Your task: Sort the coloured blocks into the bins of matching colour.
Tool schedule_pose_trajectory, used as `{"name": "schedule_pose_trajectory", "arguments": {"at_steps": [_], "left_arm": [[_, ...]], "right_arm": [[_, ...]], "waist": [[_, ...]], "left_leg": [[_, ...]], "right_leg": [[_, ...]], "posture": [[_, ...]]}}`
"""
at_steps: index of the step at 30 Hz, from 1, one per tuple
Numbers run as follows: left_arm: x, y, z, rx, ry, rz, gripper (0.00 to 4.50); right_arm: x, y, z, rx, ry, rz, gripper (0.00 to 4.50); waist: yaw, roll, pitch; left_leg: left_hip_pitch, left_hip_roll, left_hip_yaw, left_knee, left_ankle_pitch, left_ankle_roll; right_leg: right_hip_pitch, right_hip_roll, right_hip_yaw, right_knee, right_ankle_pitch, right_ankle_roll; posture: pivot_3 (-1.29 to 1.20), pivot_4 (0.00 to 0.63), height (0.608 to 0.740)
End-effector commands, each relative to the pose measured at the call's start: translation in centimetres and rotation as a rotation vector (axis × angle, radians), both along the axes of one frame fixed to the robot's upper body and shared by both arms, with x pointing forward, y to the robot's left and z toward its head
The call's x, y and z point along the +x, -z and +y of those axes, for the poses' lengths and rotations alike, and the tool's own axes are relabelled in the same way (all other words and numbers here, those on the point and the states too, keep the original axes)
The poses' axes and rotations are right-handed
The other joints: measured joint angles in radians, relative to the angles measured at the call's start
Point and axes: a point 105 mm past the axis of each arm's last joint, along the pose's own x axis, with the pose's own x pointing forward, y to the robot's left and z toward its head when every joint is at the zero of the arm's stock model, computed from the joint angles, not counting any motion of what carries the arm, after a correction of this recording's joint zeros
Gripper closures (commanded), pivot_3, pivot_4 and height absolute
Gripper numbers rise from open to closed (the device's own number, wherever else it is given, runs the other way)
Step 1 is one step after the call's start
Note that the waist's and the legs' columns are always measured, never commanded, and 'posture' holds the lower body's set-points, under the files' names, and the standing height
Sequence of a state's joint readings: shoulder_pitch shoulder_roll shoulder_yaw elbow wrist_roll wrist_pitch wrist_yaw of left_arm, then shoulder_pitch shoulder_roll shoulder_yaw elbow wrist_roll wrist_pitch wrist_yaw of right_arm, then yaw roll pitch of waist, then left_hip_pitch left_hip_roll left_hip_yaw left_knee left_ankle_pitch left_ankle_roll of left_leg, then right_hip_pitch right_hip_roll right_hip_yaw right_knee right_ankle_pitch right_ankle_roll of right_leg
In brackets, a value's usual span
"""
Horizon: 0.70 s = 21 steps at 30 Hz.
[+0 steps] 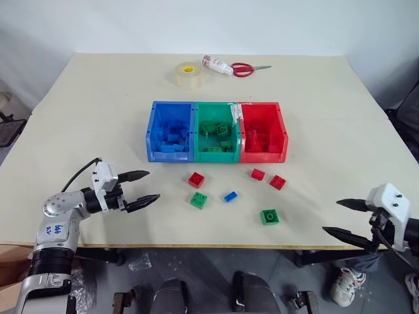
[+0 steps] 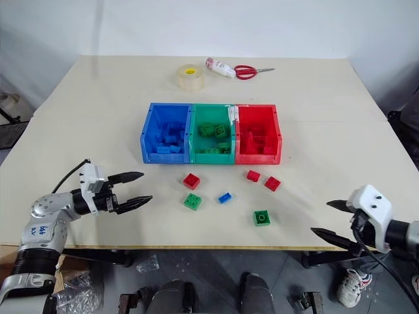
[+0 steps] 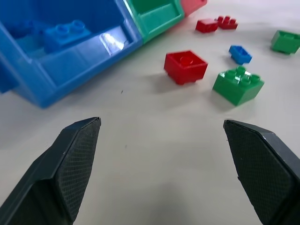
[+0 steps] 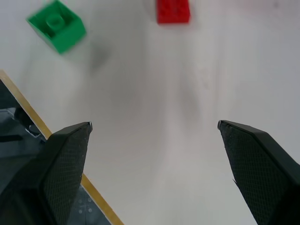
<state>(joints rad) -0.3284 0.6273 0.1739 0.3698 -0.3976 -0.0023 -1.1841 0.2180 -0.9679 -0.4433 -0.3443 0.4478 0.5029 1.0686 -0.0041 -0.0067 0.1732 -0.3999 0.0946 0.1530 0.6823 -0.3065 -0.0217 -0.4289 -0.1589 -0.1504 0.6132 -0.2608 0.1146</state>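
From the head, both the left gripper [image 1: 145, 187] and right gripper [image 1: 342, 217] stand wide open, holding nothing. The left wrist view shows a blue block [image 3: 65, 33] inside the blue bin [image 3: 84, 61], with a red block [image 3: 186, 66] just beyond.

Three bins are counted at the middle of the counter [image 1: 78, 111], joined side by side: one blue bin [image 1: 171, 131], one green bin [image 1: 217, 131], one red bin [image 1: 263, 131]. Six loose blocks are counted between the bins and the near edge: three red blocks [image 1: 196, 179] [image 1: 258, 174] [image 1: 277, 182], two green blocks [image 1: 199, 200] [image 1: 270, 216] and one small blue block [image 1: 230, 196]. Further bricks lie inside the bins, too heaped to be counted. Near the far edge, one tape roll [image 1: 187, 73], one bottle [image 1: 217, 64] and one pair of scissors [image 1: 247, 68] are counted.
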Motion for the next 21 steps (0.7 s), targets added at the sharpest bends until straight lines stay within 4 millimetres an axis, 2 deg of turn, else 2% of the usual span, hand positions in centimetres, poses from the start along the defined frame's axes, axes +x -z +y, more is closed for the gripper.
{"name": "schedule_pose_trajectory", "arguments": {"at_steps": [1,5,7,13,17,21], "left_arm": [[0.1,-0.5,-0.7,-0.01,0.015,-0.036,0.04],[0.0,-0.6,-1.3,-0.032,0.015,-0.05,0.04],[-0.4,-0.4,-1.7,-0.04,0.022,-0.052,0.04],[-1.0,-0.3,-2.2,-0.059,0.009,-0.057,0.04],[-1.5,-0.1,-2.1,-0.064,-0.012,-0.057,0.0],[-1.6,0.1,-2.0,-0.07,-0.029,-0.057,0.0]], "right_arm": [[0.6,0.2,2.9,0.039,-0.069,0.006,0.0],[1.9,1.8,4.6,0.039,-0.111,0.047,0.0],[2.7,2.8,6.1,0.045,-0.162,0.061,0.0],[4.0,3.9,8.2,0.049,-0.231,0.062,0.0],[4.0,4.1,9.4,0.061,-0.263,0.059,1.28],[4.6,3.1,9.9,0.078,-0.262,0.004,2.62]], "waist": [[0.001,0.0,0.0],[0.001,0.0,0.0],[0.001,-0.001,0.0],[0.001,-0.001,-0.001],[0.0,-0.001,-0.001],[0.0,-0.001,-0.001]], "left_leg": [[0.0,0.0,0.0,0.0,0.0,0.0],[-0.001,0.0,0.0,0.0,0.0,0.0],[-0.001,0.0,0.0,0.0,0.0,0.0],[-0.001,0.0,0.0,0.0,0.0,0.0],[0.0,0.0,0.0,0.0,0.0,0.0],[0.0,0.0,0.0,0.0,0.0,0.0]], "right_leg": [[0.0,0.0,0.0,0.0,0.0,0.0],[0.0,0.0,0.0,0.001,0.0,0.0],[0.0,0.0,0.0,0.001,0.0,0.0],[0.0,0.0,0.0,0.001,0.0,0.0],[0.0,0.0,0.0,0.002,0.0,0.0],[0.0,0.0,0.0,0.002,0.0,0.0]], "posture": [[0.0,0.15,0.74],[0.0,0.15,0.74],[0.0,0.15,0.74],[0.0,0.15,0.74],[0.0,0.15,0.74],[0.0,0.15,0.74]]}}
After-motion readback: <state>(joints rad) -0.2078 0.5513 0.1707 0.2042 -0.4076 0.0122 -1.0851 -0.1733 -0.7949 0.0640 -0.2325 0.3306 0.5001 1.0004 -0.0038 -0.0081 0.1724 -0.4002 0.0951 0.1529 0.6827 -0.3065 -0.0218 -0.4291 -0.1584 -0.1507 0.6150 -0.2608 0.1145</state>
